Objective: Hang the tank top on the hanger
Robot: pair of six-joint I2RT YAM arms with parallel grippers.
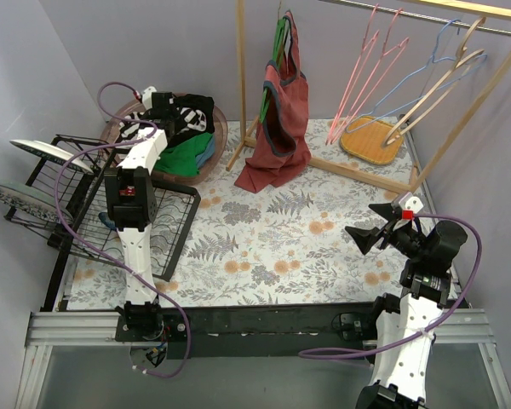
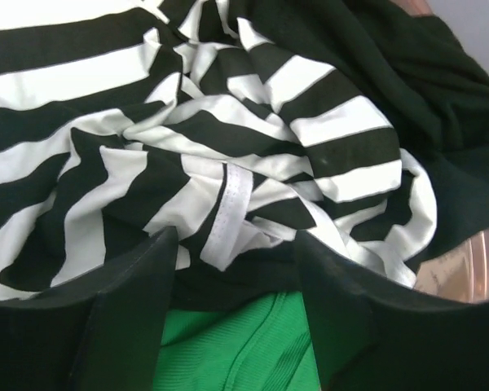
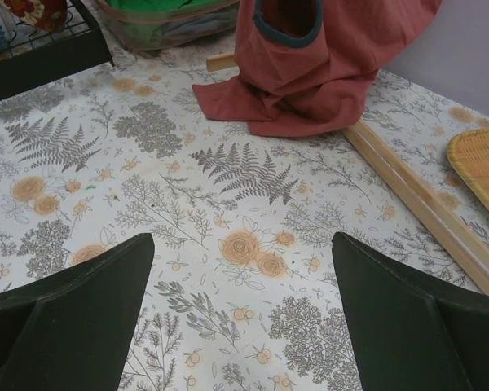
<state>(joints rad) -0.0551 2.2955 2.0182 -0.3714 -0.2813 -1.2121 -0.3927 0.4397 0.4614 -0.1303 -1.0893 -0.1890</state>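
- Progress: I judge the task barely begun. The tank top [image 1: 172, 118] lies crumpled in the basket [image 1: 220, 129] at the far left of the bench [image 1: 272, 239], on top of a green garment [image 1: 184, 158]. It is well apart from the hanger [image 1: 364, 78], which hangs bare on the rail [image 1: 426, 15] at the far right.
- Left tool [image 2: 236, 240]: spread to a medium gap and poised just over the striped folds. A white-trimmed strap [image 2: 231, 208] lies between its fingers, and nothing is gripped yet.
- Right tool [image 3: 243, 244]: spread wide and holding nothing, above bare patterned bench at the near right.
- Left to do, in my judgement: grip the top, lift it out, carry it across, and thread both straps over the hanger.
- Counts, garments: one striped top, one green garment, one blue garment, and one red top [image 1: 281, 111] hanging from the rail.
- Counts, hangers: the pink wires look like two hung close together, though I cannot separate them surely. There is one blue hanger [image 1: 436, 61]. The wooden hanger [image 1: 443, 85] may be one or two.
- Counts, other: one basket, one black wire rack [image 1: 85, 196], one woven tray [image 1: 370, 141], two arms.
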